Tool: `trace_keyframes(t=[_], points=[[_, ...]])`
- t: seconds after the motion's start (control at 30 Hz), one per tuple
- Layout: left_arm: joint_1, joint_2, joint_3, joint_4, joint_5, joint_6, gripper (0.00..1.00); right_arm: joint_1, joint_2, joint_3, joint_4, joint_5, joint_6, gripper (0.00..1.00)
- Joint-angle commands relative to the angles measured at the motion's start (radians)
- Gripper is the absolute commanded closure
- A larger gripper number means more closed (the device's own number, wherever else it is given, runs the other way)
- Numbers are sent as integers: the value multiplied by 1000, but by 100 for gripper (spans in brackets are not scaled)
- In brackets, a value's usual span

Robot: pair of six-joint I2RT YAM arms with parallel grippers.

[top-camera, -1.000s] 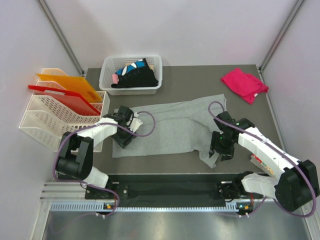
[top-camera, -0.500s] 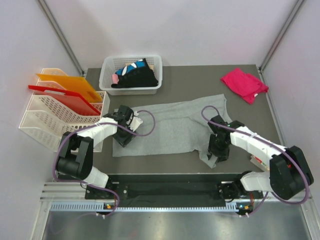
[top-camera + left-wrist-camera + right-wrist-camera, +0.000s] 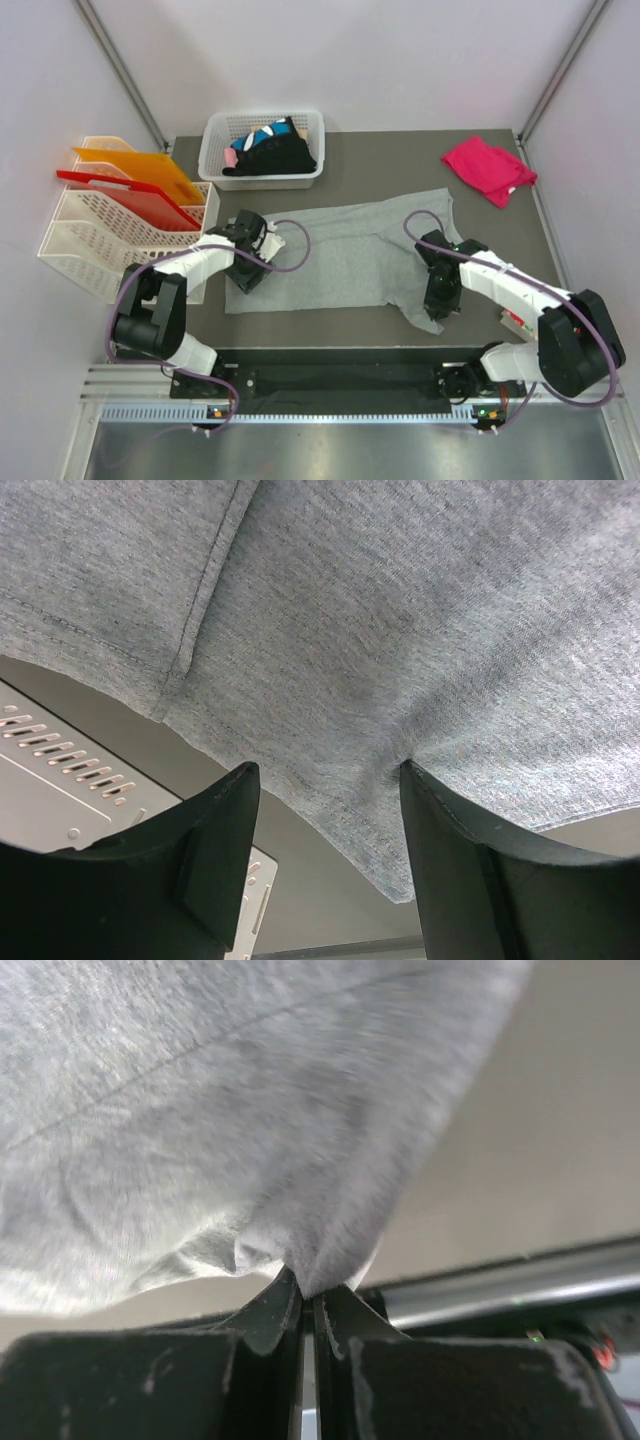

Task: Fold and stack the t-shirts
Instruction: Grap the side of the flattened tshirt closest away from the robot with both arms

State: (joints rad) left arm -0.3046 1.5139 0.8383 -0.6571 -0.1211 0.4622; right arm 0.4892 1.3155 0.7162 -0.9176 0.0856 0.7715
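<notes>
Over the last second the right gripper (image 3: 305, 1295) has shut, and its jaws now pinch the near right corner of the grey t-shirt (image 3: 340, 255). The shirt lies spread across the middle of the worktop (image 3: 400, 160). The left gripper (image 3: 325, 780) holds nothing: its jaws stand moderately apart over the shirt's left edge, one fingertip dimpling the cloth.

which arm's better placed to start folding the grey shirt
Right. The right gripper is shut on a near corner of the grey t-shirt; the left gripper stands open over its left edge, gripping nothing yet.
</notes>
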Motion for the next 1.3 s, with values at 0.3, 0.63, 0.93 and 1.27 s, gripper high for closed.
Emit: trace_keyframes(t=[0.3,0.63,0.93,1.27], points=[[5,-9,35,5,1,3,37,-4,-122,129,-299,77,15,100],[12,-155,21,-98,-55,88,35,-21,-145,187,-409,131,-17,100],[15,-207,-21,-229,47,90,34,-44,-121,143,-319,49,-18,100],[15,-192,-74,-285,104,115,37,-44,-82,192,-305,51,-21,100]])
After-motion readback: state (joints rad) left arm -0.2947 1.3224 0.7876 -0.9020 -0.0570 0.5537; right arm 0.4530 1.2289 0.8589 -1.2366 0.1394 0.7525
